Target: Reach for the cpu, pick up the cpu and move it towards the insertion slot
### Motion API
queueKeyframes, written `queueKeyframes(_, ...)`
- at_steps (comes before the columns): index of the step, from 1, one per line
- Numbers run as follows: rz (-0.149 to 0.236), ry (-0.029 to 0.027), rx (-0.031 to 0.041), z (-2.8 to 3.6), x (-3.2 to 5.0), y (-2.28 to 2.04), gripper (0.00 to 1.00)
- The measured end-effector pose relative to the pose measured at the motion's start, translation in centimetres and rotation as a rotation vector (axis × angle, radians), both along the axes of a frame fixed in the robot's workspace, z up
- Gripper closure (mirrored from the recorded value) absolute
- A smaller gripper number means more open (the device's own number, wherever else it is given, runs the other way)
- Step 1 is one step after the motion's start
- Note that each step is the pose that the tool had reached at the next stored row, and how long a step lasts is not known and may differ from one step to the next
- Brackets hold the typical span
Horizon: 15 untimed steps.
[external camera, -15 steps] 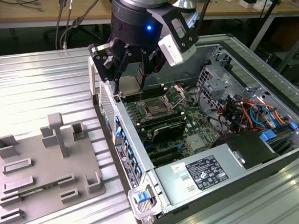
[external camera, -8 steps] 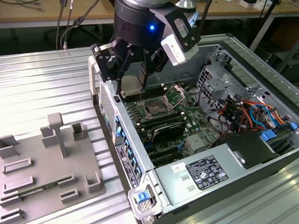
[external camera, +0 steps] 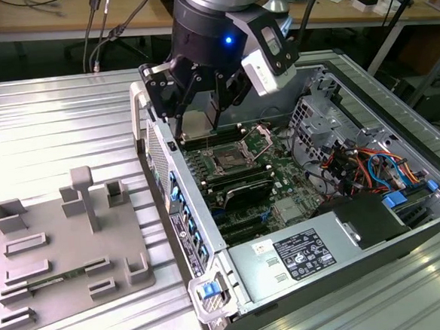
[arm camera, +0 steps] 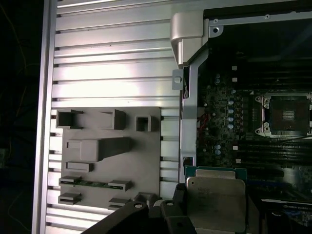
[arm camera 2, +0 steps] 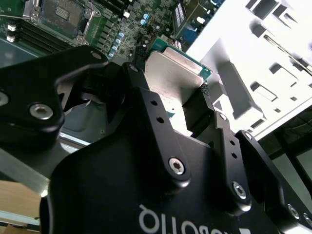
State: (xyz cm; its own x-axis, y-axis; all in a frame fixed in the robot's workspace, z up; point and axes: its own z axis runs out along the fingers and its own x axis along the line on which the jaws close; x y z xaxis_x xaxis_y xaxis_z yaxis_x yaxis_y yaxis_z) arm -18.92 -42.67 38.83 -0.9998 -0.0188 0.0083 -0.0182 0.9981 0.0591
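The tool (external camera: pixel 199 110) pinches one cpu (arm camera: pixel 216 201) between its fingers (arm camera 2: pixel 202 108), hanging above the open computer case (external camera: pixel 405 220). One insertion slot (external camera: pixel 228 161) lies at 5 o'clock from it. One grey tray (external camera: pixel 56 256) rests on the ribbed table (external camera: pixel 51 124), at 8 o'clock.

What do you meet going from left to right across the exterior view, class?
Grey plastic tray → silvery square cpu held in the black gripper → dark square insertion slot on the green motherboard → bundle of red and blue cables.
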Motion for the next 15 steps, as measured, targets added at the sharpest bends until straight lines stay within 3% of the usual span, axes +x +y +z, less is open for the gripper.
queueKeyframes(8, 0.000, 0.0000, 0.0000, 0.00, 0.87, 0.22, 0.45)
queueKeyframes(15, -0.001, 0.0000, 0.0000, 0.00, 0.96, 0.39, 0.45)
